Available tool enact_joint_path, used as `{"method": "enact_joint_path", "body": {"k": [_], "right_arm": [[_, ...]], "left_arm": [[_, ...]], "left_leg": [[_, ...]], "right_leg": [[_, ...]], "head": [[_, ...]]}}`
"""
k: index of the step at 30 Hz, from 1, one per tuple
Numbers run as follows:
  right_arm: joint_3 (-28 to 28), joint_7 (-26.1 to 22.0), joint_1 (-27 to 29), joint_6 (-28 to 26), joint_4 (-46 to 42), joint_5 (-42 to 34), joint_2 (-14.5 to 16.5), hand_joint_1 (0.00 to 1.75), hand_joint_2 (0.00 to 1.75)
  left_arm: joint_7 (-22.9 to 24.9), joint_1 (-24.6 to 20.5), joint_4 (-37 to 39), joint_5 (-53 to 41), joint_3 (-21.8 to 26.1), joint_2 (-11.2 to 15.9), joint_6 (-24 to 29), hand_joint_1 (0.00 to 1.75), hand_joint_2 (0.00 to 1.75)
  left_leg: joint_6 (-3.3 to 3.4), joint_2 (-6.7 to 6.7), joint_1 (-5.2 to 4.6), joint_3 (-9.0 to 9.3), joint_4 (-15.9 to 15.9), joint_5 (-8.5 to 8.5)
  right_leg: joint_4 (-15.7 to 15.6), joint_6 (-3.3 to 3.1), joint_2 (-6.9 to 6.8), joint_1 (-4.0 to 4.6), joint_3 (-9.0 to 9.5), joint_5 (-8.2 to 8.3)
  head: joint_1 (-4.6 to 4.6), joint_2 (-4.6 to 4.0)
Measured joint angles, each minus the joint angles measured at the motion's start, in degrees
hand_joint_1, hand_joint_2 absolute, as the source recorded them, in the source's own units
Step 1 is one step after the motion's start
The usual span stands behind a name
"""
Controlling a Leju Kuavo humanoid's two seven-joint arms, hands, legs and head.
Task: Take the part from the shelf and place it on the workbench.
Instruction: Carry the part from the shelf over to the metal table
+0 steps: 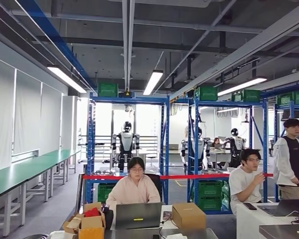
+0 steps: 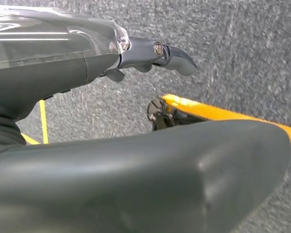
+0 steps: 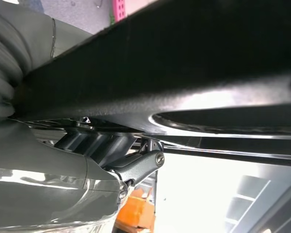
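In the right wrist view my right hand (image 3: 100,162) holds a long black part (image 3: 195,63). Its dark fingers (image 3: 140,165) curl against the part's glossy underside, and the part stretches across the picture. In the left wrist view my left hand (image 2: 100,63) hangs over grey floor with a yellow line (image 2: 210,110). Its fingers are stretched out, the thumb (image 2: 155,174) stands apart, and nothing lies between them. In the head view blue shelves (image 1: 165,144) with green crates stand across the room. Long green workbenches (image 1: 24,172) run along the left wall.
A desk stands just ahead with a laptop (image 1: 137,215), cardboard boxes (image 1: 188,215) and a seated person (image 1: 134,186). Another person (image 1: 247,179) sits at the right and one stands (image 1: 291,154) beside them. Red tape (image 1: 178,176) stretches across the shelves. Other robots (image 1: 125,144) stand behind.
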Motion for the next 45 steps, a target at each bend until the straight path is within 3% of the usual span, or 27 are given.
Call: {"method": "enact_joint_path", "body": {"k": [1, 3, 4, 5, 6, 8, 10, 13, 15, 16, 18, 19, 20, 21, 22, 24, 25, 29, 31, 34, 35, 36, 39, 40, 41, 45], "right_arm": [[0.02, -0.01, -0.02, 0.00, -0.04, -0.01, 0.01, 1.75, 1.75], [0.04, -0.03, 0.01, 0.00, -0.03, -0.01, 0.02, 1.75, 1.75], [0.05, -0.03, 0.07, 0.00, -0.03, -0.01, 0.02, 1.75, 1.75], [0.06, -0.03, 0.11, 0.00, -0.02, -0.01, 0.02, 1.75, 1.75], [0.07, -0.03, 0.13, 0.00, -0.02, -0.01, 0.02, 1.75, 1.75], [0.07, -0.03, 0.16, 0.00, -0.02, -0.01, 0.03, 1.75, 1.75], [0.08, -0.02, 0.10, 0.00, -0.03, 0.00, 0.02, 1.75, 1.75], [0.11, -0.01, 0.05, 0.00, -0.04, 0.02, 0.02, 1.75, 1.75], [0.11, -0.02, -0.03, 0.00, -0.05, 0.01, 0.03, 1.75, 1.75], [0.11, -0.03, -0.05, 0.00, -0.05, 0.02, 0.03, 1.75, 1.75], [0.17, -0.05, 0.07, 0.00, -0.05, 0.11, 0.03, 1.75, 1.75], [0.23, -0.05, 0.20, -0.01, -0.04, 0.25, 0.05, 1.75, 1.75], [0.31, -0.05, 0.32, -0.04, -0.04, 0.41, 0.09, 1.75, 1.75], [0.40, -0.07, 0.40, -0.09, -0.05, 0.59, 0.13, 1.75, 1.75], [0.49, -0.10, 0.44, -0.15, -0.11, 0.74, 0.16, 1.75, 1.75], [0.62, -0.23, 0.40, -0.26, -0.31, 0.85, 0.19, 1.75, 1.75], [0.66, -0.30, 0.35, -0.30, -0.44, 0.85, 0.21, 1.75, 1.75], [0.72, -0.45, 0.23, -0.41, -0.95, 0.84, 0.27, 1.75, 1.75], [0.74, -0.48, 0.11, -0.44, -1.21, 0.83, 0.34, 1.75, 1.75], [0.76, -0.49, -0.01, -0.44, -1.28, 0.83, 0.42, 1.75, 1.75], [0.77, -0.49, 0.01, -0.44, -1.27, 0.82, 0.42, 1.75, 1.75], [0.78, -0.49, 0.03, -0.44, -1.27, 0.82, 0.42, 1.75, 1.75], [0.80, -0.50, 0.01, -0.44, -1.29, 0.81, 0.42, 1.75, 1.75], [0.81, -0.51, 0.00, -0.44, -1.30, 0.80, 0.42, 1.75, 1.75], [0.83, -0.52, -0.02, -0.44, -1.31, 0.79, 0.42, 1.75, 1.75], [0.97, -0.58, -0.06, -0.44, -1.39, 0.72, 0.40, 1.75, 1.75]], "left_arm": [[0.00, -0.05, 0.00, 0.00, -0.01, 0.01, 0.00, 0.00, 1.75], [0.00, 0.00, 0.00, 0.01, -0.01, 0.09, 0.01, 0.00, 1.75], [0.00, 0.10, 0.00, 0.01, -0.01, 0.14, 0.02, 0.00, 1.75], [0.00, 0.21, 0.00, 0.01, 0.00, 0.18, 0.03, 0.00, 1.75], [0.00, 0.30, 0.00, 0.01, 0.01, 0.22, 0.04, 0.00, 1.75], [0.00, 0.33, 0.00, 0.01, 0.00, 0.28, 0.05, 0.00, 1.75], [0.03, 0.23, 0.00, 0.10, -0.01, 0.31, 0.04, 0.00, 1.75], [0.08, 0.17, 0.00, 0.21, -0.01, 0.31, 0.02, 0.00, 1.75], [0.04, 0.16, 0.00, 0.21, -0.01, 0.34, 0.01, 0.00, 1.75], [0.02, 0.12, 0.00, 0.22, -0.01, 0.37, 0.01, 0.00, 1.75], [-0.01, 0.08, 0.00, 0.25, -0.01, 0.43, 0.00, 0.00, 1.75], [-0.02, 0.10, 0.00, 0.27, -0.01, 0.43, -0.01, 0.00, 1.75], [-0.02, 0.17, 0.00, 0.29, -0.01, 0.43, -0.03, 0.00, 1.75], [-0.02, 0.25, 0.00, 0.31, -0.01, 0.43, -0.08, 0.00, 1.75], [-0.02, 0.31, 0.00, 0.32, -0.01, 0.43, -0.13, 0.00, 1.75], [-0.05, 0.37, 0.00, 0.32, -0.01, 0.43, -0.21, 0.00, 1.75], [-0.08, 0.36, 0.00, 0.32, -0.01, 0.43, -0.23, 0.00, 1.75], [-0.14, 0.35, -0.01, 0.34, -0.01, 0.46, -0.32, 0.00, 1.75], [-0.15, 0.28, -0.02, 0.36, -0.01, 0.49, -0.33, 0.00, 1.75], [-0.19, 0.35, -0.02, 0.39, 0.00, 0.55, -0.34, 0.00, 1.75], [-0.20, 0.44, -0.02, 0.40, 0.01, 0.57, -0.34, 0.00, 1.75], [-0.20, 0.52, -0.02, 0.40, 0.00, 0.59, -0.34, 0.00, 1.75], [-0.23, 0.52, -0.02, 0.40, 0.01, 0.63, -0.34, 0.00, 1.75], [-0.26, 0.45, -0.02, 0.40, 0.01, 0.63, -0.35, 0.00, 1.75], [-0.29, 0.40, -0.02, 0.40, 0.01, 0.63, -0.36, 0.00, 1.75], [-0.36, 0.48, -0.02, 0.40, 0.01, 0.62, -0.39, 0.00, 1.75]], "left_leg": [[-0.20, 0.02, 0.03, -1.13, 2.42, -1.28], [-0.61, 0.02, 0.07, -5.16, 9.98, -4.24], [-0.78, 0.02, 0.09, -7.04, 13.09, -4.90], [-0.91, 0.02, 0.12, -8.08, 14.34, -4.44], [-0.97, 0.03, 0.17, -8.00, 13.30, -2.82], [-0.90, 0.10, 0.27, -5.36, 6.45, 1.76], [-0.43, 0.13, 0.20, -3.02, 0.92, 3.85], [0.69, 0.05, -0.02, -2.67, -0.11, 3.40], [1.33, 0.04, 0.15, -2.39, -0.34, 3.27], [1.64, 0.05, 0.27, -2.20, -0.45, 3.19], [2.04, 0.06, 0.22, -1.94, -0.50, 2.90], [2.15, 0.06, 0.17, -1.79, -0.49, 2.73], [2.19, 0.03, 0.12, -1.57, -0.49, 2.53], [2.18, -0.01, 0.06, -1.25, -0.49, 2.30], [2.13, -0.07, 0.00, -0.83, -0.50, 2.03], [1.90, -0.18, -0.17, 0.01, -0.56, 1.46], [1.69, -0.20, -0.20, 0.26, -0.63, 1.25], [0.45, -0.08, -0.14, 0.63, -1.18, 0.86], [0.02, -0.01, -0.14, -0.22, 1.08, -0.71], [-0.50, 0.01, 0.04, -5.73, 11.33, -4.74], [-0.66, 0.01, 0.09, -7.24, 13.60, -4.94], [-0.77, 0.02, 0.15, -7.73, 13.67, -3.91], [-0.81, 0.11, 0.27, -4.39, 4.43, 2.63], [-0.57, 0.14, 0.20, -3.23, 1.84, 3.63], [-0.26, 0.14, 0.08, -2.59, 0.47, 3.81], [1.17, 0.08, 0.02, -2.12, -0.18, 3.12]], "right_leg": [[-0.33, -0.26, -0.11, -0.15, 0.38, 0.00], [-0.43, -0.58, -0.23, -0.13, 0.80, -0.27], [-0.42, -0.63, -0.22, -0.12, 1.01, -0.47], [-0.40, -0.60, -0.17, -0.14, 1.28, -0.70], [-0.37, -0.51, -0.10, -0.16, 1.65, -0.98], [-0.22, -0.08, -0.01, -0.20, 2.54, -1.78], [0.19, 0.58, 0.06, -0.01, 2.93, -2.53], [0.22, 1.41, 0.09, 0.04, 2.88, -2.95], [1.70, 1.94, 0.03, -0.07, 2.39, -4.10], [4.08, 2.20, 0.01, -0.13, 1.28, -5.37], [11.92, 2.53, -0.02, -0.25, -2.88, -8.53], [15.47, 2.61, -0.02, -0.28, -5.03, -9.48], [17.32, 2.60, -0.02, -0.29, -6.45, -9.31], [16.75, 2.50, -0.02, -0.26, -6.73, -7.89], [13.95, 2.27, -0.02, -0.22, -5.92, -5.52], [6.26, 1.51, -0.03, 0.08, -2.97, -1.04], [3.58, 1.12, -0.04, 0.27, -1.84, -0.06], [0.99, 0.25, 0.08, 0.45, -0.69, -0.19], [0.03, -0.27, -0.05, 0.13, 0.02, -0.03], [-0.24, -0.73, -0.21, 0.04, 0.74, -0.42], [-0.22, -0.75, -0.19, 0.04, 1.00, -0.66], [-0.20, -0.67, -0.13, 0.02, 1.34, -0.94], [0.15, 0.00, 0.00, 0.01, 2.74, -2.23], [0.36, 0.36, 0.03, 0.07, 2.99, -2.65], [0.50, 0.70, 0.05, 0.13, 3.10, -2.95], [1.03, 1.85, 0.01, -0.04, 3.08, -3.91]], "head": [[0.01, -0.01], [0.01, -0.01], [0.02, -0.01], [0.02, -0.01], [0.02, -0.02], [0.01, -0.03], [0.01, -0.03], [0.00, -0.02], [-0.01, -0.02], [-0.01, -0.02], [-0.01, -0.03], [-0.01, -0.03], [-0.01, -0.03], [-0.01, -0.03], [-0.01, -0.03], [-0.01, -0.03], [-0.01, -0.02], [-0.01, -0.01], [0.01, -0.02], [0.01, -0.02], [0.01, -0.02], [0.02, -0.03], [0.01, -0.03], [-0.02, -0.03], [-0.05, -0.03], [-0.09, -0.02]]}}
